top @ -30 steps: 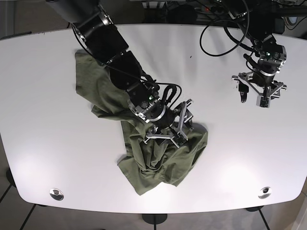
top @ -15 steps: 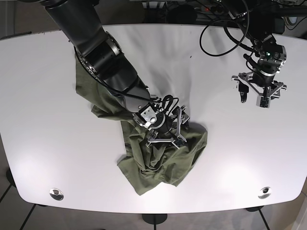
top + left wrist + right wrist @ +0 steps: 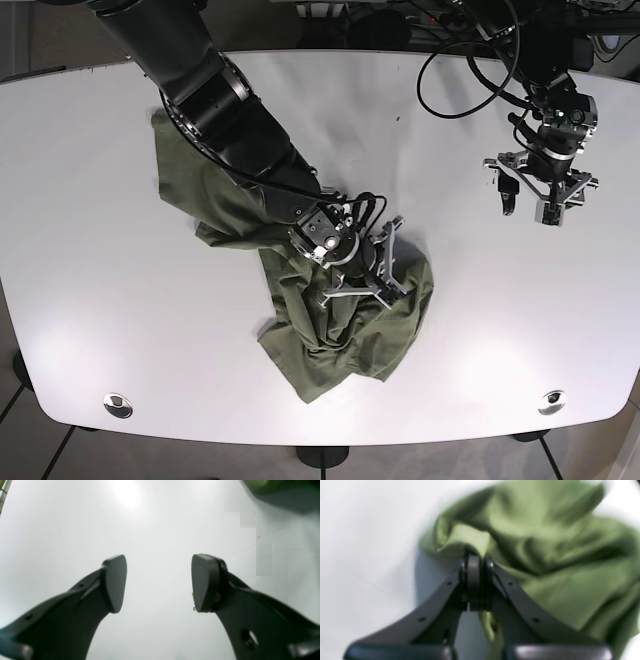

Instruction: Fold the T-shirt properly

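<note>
While the big white counter (image 3: pixel 100 250) holds everything, most of its top is bare, so there is lots of room to spread cloth out to the sides and toward the far edge. Lying on it is the green T-shirt (image 3: pixel 330 320), which is not flat at all. It is bunched in a long crumpled heap that runs from the far side under the right arm (image 3: pixel 230 110) down toward the near edge. The lower end sits close to that near edge, so there is less room to pull that way.

The right tool (image 3: pixel 476 562) is pinched tight on a fold of the shirt. In the right wrist view, a ridge of green cloth goes straight in between the closed pads. It likely holds this bit so it can lift or drag the heap open and find a real edge, like a hem or a sleeve.

The left tool (image 3: pixel 158 582) is spread wide and holds nothing. It hangs over bare counter, well apart from the shirt, with only a corner of green showing far off in its view. It seems to be waiting its turn out of the way.
</note>
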